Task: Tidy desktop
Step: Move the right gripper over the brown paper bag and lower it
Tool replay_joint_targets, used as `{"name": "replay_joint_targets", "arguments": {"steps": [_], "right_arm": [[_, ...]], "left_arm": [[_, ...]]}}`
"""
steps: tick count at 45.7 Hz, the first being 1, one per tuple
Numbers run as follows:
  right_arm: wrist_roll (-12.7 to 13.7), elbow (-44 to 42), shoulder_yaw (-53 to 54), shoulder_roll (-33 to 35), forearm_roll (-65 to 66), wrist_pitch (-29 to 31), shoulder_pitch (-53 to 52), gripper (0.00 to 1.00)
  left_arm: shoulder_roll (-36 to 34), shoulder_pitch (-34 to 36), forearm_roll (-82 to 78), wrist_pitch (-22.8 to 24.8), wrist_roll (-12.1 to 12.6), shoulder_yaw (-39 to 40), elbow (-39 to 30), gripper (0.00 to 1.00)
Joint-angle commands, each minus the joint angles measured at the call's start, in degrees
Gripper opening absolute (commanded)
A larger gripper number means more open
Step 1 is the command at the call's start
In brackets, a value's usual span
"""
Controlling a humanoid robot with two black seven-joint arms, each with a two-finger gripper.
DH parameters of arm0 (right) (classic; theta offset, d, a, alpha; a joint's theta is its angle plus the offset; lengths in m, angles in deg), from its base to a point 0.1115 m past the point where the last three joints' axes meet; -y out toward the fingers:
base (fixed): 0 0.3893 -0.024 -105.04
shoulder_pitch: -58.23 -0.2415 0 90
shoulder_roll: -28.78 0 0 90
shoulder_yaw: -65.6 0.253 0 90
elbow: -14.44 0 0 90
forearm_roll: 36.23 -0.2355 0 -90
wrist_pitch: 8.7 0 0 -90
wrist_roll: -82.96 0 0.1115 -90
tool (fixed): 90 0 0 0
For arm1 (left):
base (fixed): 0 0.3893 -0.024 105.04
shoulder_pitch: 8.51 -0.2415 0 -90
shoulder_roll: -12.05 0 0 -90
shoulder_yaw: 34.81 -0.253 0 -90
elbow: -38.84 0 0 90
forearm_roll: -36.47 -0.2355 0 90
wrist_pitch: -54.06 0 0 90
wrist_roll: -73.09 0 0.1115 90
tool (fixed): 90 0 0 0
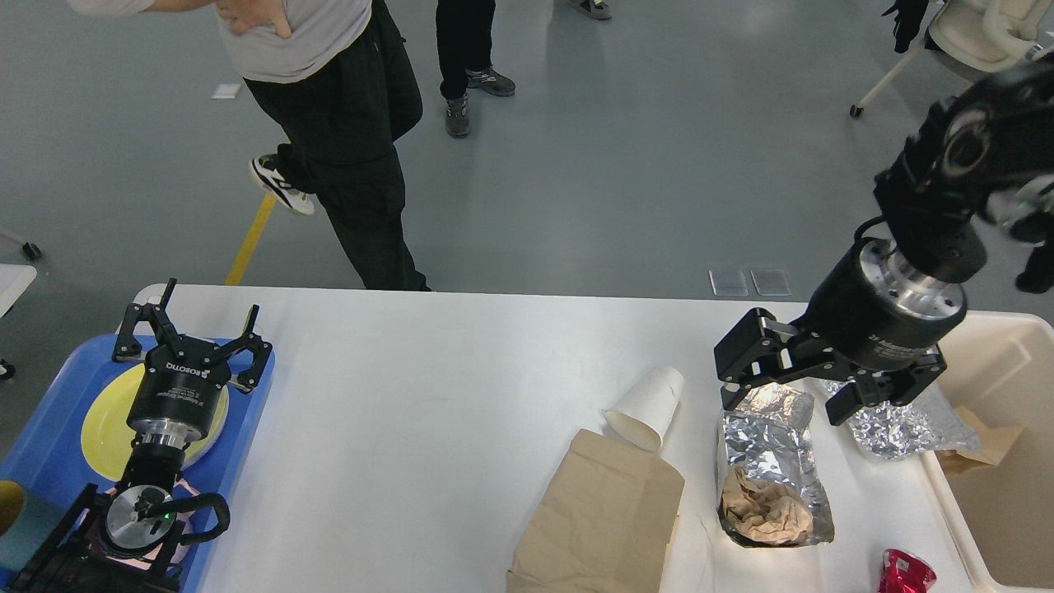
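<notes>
Foil bag [774, 461] lies on the table [428, 395] beneath my right gripper [786, 387], fingers apart; left gripper [191, 329], fingers spread, hangs over the tray [49, 449].

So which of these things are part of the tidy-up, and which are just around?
Job:
desktop
paper cup
brown paper bag
foil bag with crumpled paper
crumpled foil
red wrapper
cream bin
right pincer, open

Just around:
blue tray
yellow plate
left pincer, open
</notes>
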Motion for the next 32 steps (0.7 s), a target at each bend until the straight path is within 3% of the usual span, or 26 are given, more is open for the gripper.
{"name": "replay_joint_targets", "arguments": {"steps": [1,17,32], "right_arm": [[0.26,-0.14,4.01,-0.59,0.17,-5.36,10.2,1.0],[0.53,-5.49,11.13,-7.18,1.31,-27.59,38.07,1.0],[0.7,-21.75,17.73,-11.31,-0.27,-29.44,55.21,1.0]], "left_arm": [[0.0,0.0,0.0,0.0,0.01,0.0,0.0,0.96],[0.0,0.0,0.0,0.0,0.01,0.0,0.0,0.96],[0.0,0.0,0.0,0.0,-0.07,0.0,0.0,0.96]]}}
